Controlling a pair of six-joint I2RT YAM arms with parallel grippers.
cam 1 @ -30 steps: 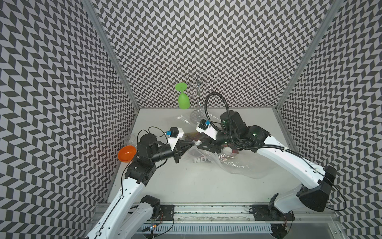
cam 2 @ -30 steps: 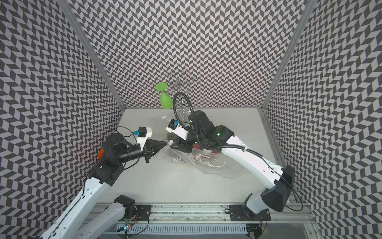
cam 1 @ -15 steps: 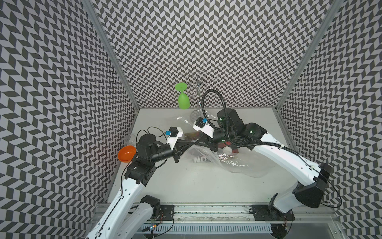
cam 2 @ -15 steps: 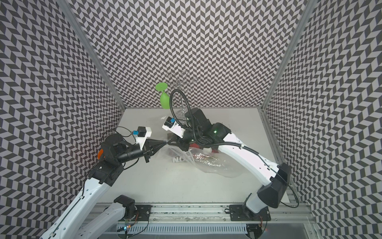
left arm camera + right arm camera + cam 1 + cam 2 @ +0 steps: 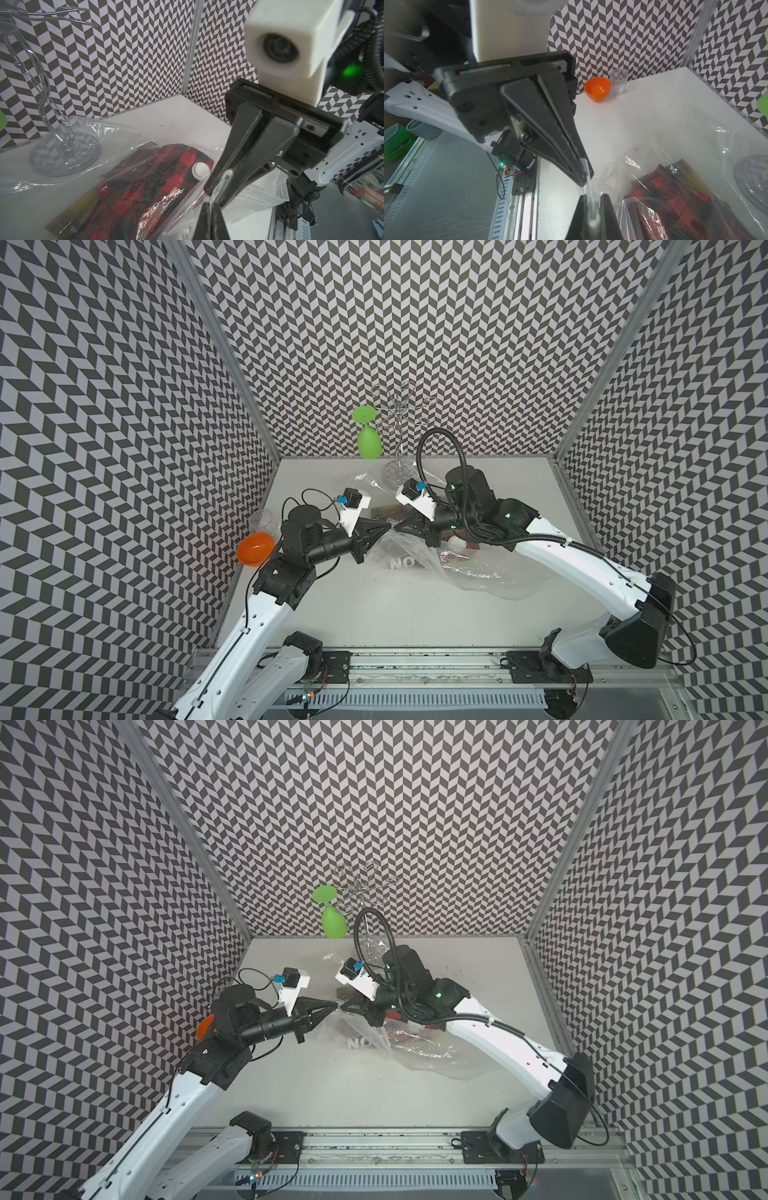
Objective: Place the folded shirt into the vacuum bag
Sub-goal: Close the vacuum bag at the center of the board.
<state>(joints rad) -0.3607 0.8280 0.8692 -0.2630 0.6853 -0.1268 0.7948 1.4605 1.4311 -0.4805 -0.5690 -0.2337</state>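
Note:
The clear vacuum bag (image 5: pixel 469 572) lies crumpled mid-table in both top views, with the red-and-black plaid folded shirt (image 5: pixel 149 178) inside it under the plastic. The bag's white valve cap (image 5: pixel 201 170) sits over the shirt. My left gripper (image 5: pixel 388 526) and right gripper (image 5: pixel 397 526) meet tip to tip above the bag's left end. Each is shut on the same raised strip of the bag's edge. In the left wrist view the left gripper (image 5: pixel 211 205) pinches clear film. In the right wrist view the right gripper (image 5: pixel 592 197) clamps the pale strip.
A wire glass rack (image 5: pixel 399 439) with a round base stands at the back, with a green wine glass (image 5: pixel 368 439) hanging on it. An orange bowl (image 5: pixel 254 548) and a clear cup (image 5: pixel 262 519) sit by the left wall. The bag (image 5: pixel 415 1048) spreads right under the right arm.
The right gripper has closed on the bag's edge strip beside the left gripper's tips, and the right arm has shifted slightly. The left arm has moved and turned slightly, shut on the bag.

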